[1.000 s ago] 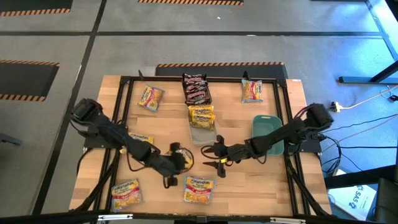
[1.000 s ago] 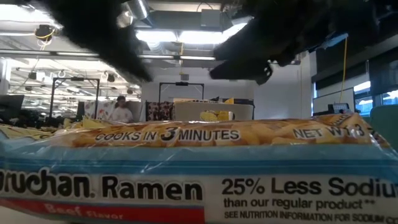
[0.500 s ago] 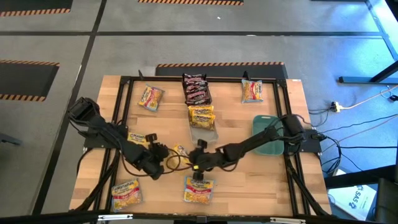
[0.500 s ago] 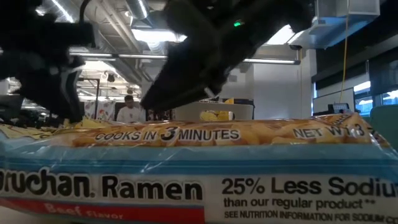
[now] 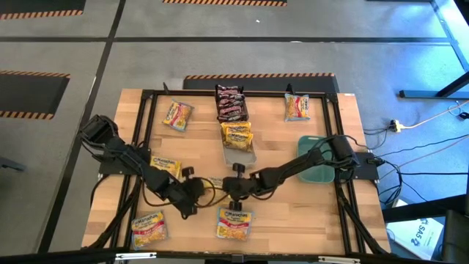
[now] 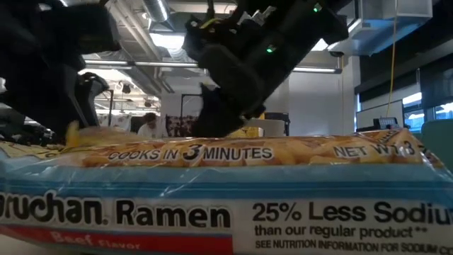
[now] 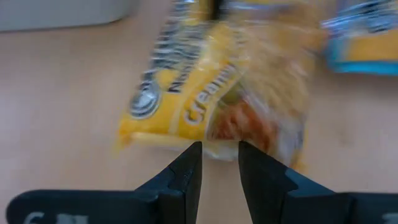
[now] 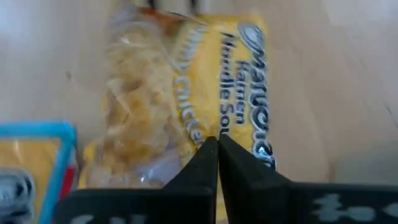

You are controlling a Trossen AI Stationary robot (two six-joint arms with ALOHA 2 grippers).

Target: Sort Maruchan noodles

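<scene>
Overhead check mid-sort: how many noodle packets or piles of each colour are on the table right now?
dark brown pile: 1
yellow pile in the clear bin: 1
yellow single packets: 2
orange-yellow packets with pink print: 2
blue-edged packets: 2
Total: 8 groups

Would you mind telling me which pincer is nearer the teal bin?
The right pincer is nearer, though the teal bin lies back beside its arm; the left pincer is farther.

The wooden surface (image 5: 293, 213) carries noodle packets: one at 11 o'clock (image 5: 176, 115), a dark one at 12 (image 5: 231, 105), one at 1 (image 5: 297, 107), two at 6 to 7 (image 5: 234, 223) (image 5: 148, 228). A teal bin (image 5: 314, 158) lies at 3 o'clock.
</scene>
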